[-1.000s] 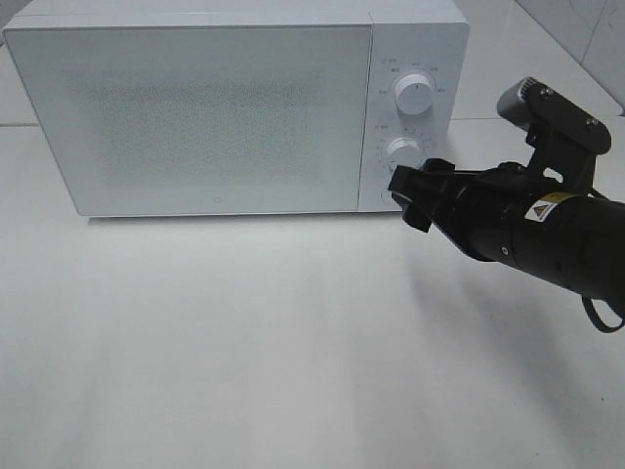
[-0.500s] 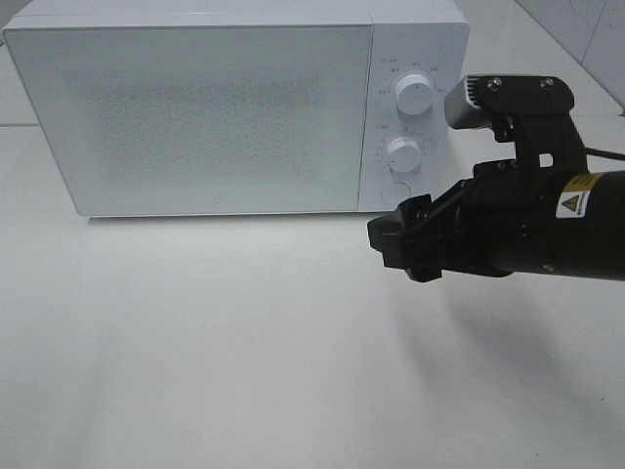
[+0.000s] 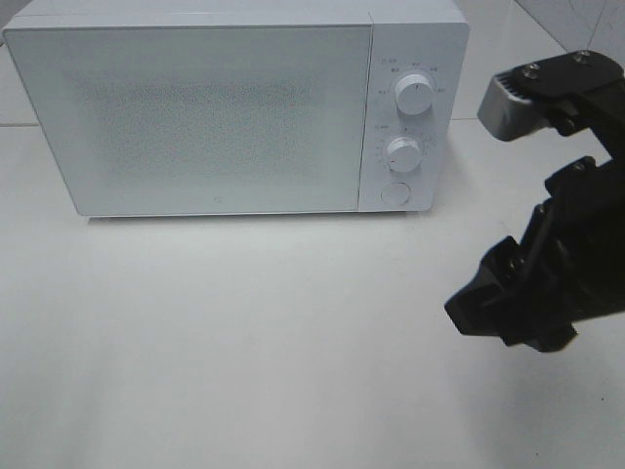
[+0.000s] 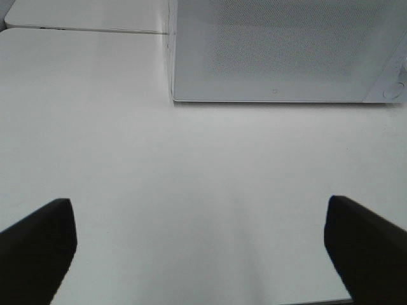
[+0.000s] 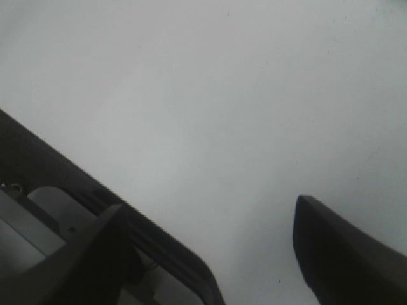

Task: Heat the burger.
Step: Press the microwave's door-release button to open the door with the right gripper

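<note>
white microwave [image 3: 195,117] shut; burger not visible, perhaps inside; left fingers [image 4: 38,244] spread, right fingers [image 5: 343,254] spread, both empty; heating unconfirmed.

The end effector [image 5: 210,206] hangs over a plain white table [image 5: 222,95], its two dark fingers [image 5: 343,254] spread well apart. Only the table's surface shows between them. Grey metal parts of its body sit behind one finger.
</note>
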